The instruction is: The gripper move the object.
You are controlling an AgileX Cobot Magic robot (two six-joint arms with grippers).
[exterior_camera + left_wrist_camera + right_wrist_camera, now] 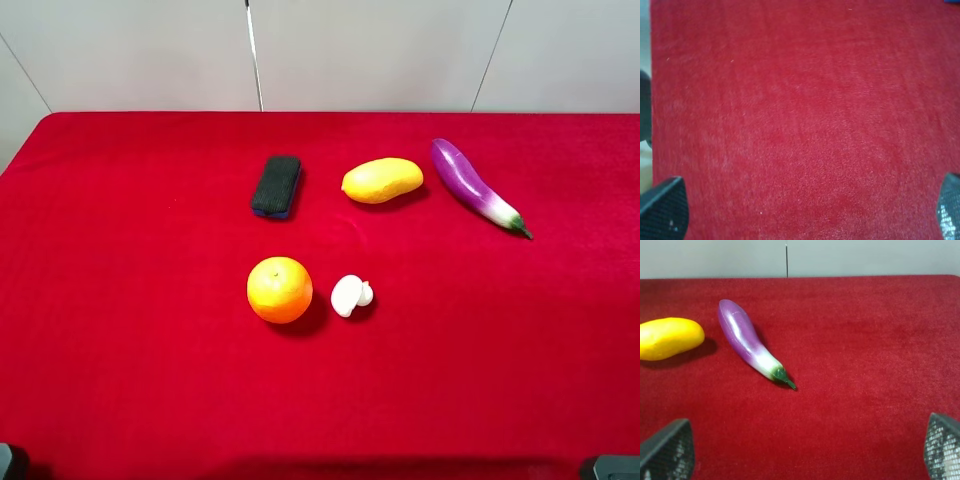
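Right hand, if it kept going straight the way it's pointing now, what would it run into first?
Probably nothing but the red cloth-covered table. The right hand is open, and the cloth ahead between its fingertips looks bare. The glossy purple eggplant lies off to one side of that line, though depth is hard to judge.

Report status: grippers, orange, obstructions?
Left gripper open over bare red cloth. Right gripper open, empty. Orange untouched on cloth, mushroom close beside it. Nothing on top.

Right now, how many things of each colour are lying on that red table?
Orange: 1, the orange
Yellow: 1, the mango
Purple: 1, the eggplant
White: 1, the mushroom
Black: 1, the eraser block
Total: 5
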